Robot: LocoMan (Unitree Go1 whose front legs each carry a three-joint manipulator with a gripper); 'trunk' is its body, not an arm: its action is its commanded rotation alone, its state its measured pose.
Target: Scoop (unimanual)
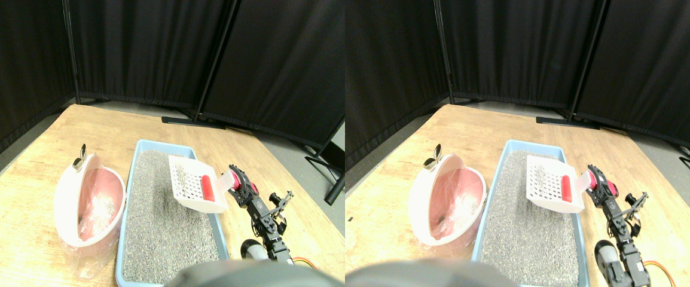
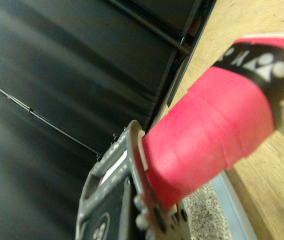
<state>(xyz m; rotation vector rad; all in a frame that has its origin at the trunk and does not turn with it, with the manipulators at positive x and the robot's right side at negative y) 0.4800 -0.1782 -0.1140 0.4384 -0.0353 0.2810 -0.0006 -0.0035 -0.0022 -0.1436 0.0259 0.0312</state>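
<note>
A white slotted scoop (image 1: 192, 182) hangs tilted over the right side of the blue litter tray (image 1: 136, 156). In it lie a red cylinder (image 1: 207, 188) and a few grey grains. My right gripper (image 1: 241, 184) reaches in from the lower right and is shut on the scoop's pink wrapped handle (image 1: 234, 179). In the wrist view that pink handle (image 2: 212, 130) fills the middle beside the dark jaw frame, with a strip of grey litter (image 2: 207, 210) and the tray rim (image 2: 234, 200) behind it. Grey litter (image 1: 165, 221) fills the tray.
A pink and white bin (image 1: 91, 200) lined with a clear bag stands just left of the tray, a metal clip (image 1: 81, 156) on its far rim. Both rest on a wooden tabletop (image 1: 16, 197). Black curtain panels (image 1: 142, 48) on stands close off the back and left.
</note>
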